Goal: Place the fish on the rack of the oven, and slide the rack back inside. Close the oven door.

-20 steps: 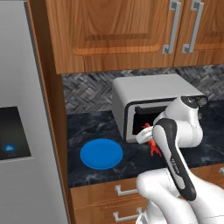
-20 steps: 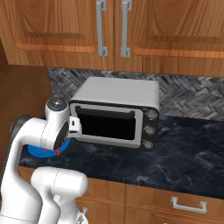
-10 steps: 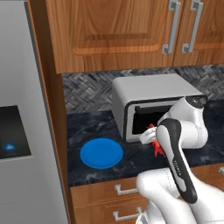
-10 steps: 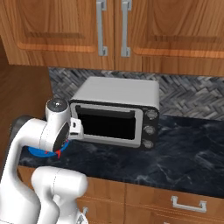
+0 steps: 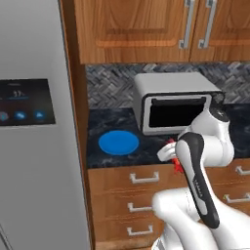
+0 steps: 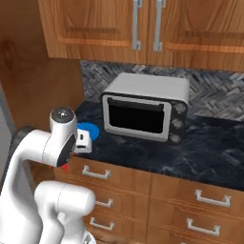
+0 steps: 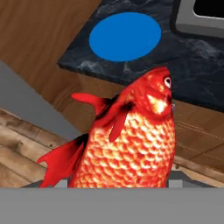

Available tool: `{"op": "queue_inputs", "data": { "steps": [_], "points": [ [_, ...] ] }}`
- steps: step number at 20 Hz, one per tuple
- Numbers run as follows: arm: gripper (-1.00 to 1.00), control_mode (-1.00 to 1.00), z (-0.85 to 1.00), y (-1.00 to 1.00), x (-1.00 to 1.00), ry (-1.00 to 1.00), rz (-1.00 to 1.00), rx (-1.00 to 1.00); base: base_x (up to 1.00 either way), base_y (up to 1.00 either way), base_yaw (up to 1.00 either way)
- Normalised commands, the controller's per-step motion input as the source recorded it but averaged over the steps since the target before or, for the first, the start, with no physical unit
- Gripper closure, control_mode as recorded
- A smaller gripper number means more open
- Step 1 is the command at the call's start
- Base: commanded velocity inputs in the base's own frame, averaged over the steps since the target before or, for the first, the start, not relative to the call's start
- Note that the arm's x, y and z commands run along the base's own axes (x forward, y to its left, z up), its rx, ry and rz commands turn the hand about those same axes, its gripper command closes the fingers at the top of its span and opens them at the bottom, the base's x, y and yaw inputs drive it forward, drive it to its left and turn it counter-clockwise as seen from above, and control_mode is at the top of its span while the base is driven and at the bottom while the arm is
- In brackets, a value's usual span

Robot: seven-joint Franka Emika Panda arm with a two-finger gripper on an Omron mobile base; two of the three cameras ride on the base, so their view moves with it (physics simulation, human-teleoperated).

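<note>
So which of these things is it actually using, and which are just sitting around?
In use:
- fish, held in the gripper

Sitting around:
- blue plate
- toaster oven, door shut
- fridge
- cabinets
- drawers

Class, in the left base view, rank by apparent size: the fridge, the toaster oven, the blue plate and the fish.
1. Fridge
2. Toaster oven
3. Blue plate
4. Fish, mostly hidden behind the arm, so its rank is unsure.
</note>
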Motion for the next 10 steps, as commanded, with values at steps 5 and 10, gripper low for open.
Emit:
{"op": "queue_inputs", "data": {
  "steps": [5,10],
  "points": [
    [1.0,1.0,0.0,0.0,0.0,0.0,0.0,0.0,-0.26,0.43,0.74],
    [1.0,1.0,0.0,0.0,0.0,0.0,0.0,0.0,-0.01,0.67,0.81]
  ]
}}
